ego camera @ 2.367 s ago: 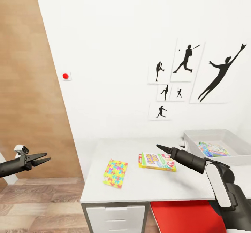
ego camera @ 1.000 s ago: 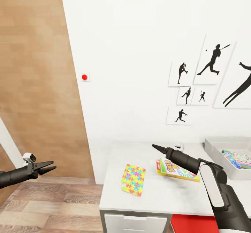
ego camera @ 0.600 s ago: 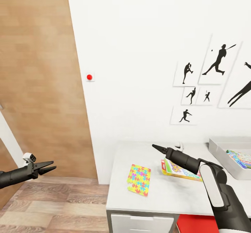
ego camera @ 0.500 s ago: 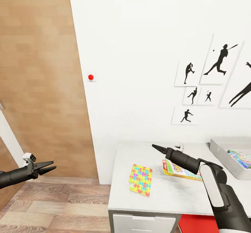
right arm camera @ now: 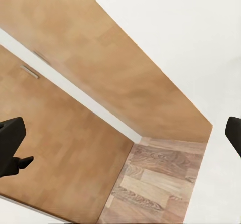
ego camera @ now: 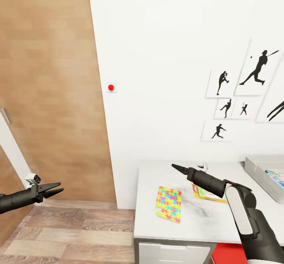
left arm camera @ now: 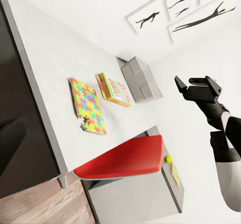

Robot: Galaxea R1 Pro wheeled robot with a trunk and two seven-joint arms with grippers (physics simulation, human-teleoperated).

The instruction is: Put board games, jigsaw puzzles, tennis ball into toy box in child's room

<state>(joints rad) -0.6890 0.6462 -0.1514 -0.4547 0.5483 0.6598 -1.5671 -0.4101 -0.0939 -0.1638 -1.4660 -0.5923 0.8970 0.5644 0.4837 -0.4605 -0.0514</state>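
Left arm: matte black tapered forearm ending in a slim black two-fingered left gripper (ego camera: 55, 189), with a small white box-shaped camera module (ego camera: 33, 178) mounted above the wrist.
Right arm: glossy white elongated shell panel (ego camera: 239, 216) over black rounded links, narrowing to a black pointed right gripper (ego camera: 176, 167).

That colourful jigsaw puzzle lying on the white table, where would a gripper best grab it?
Probably by its near short edge. The jigsaw puzzle is a thin board lying flat on the table, so the fingers need an edge. That end lies close to the table's front, so come from the front, low.
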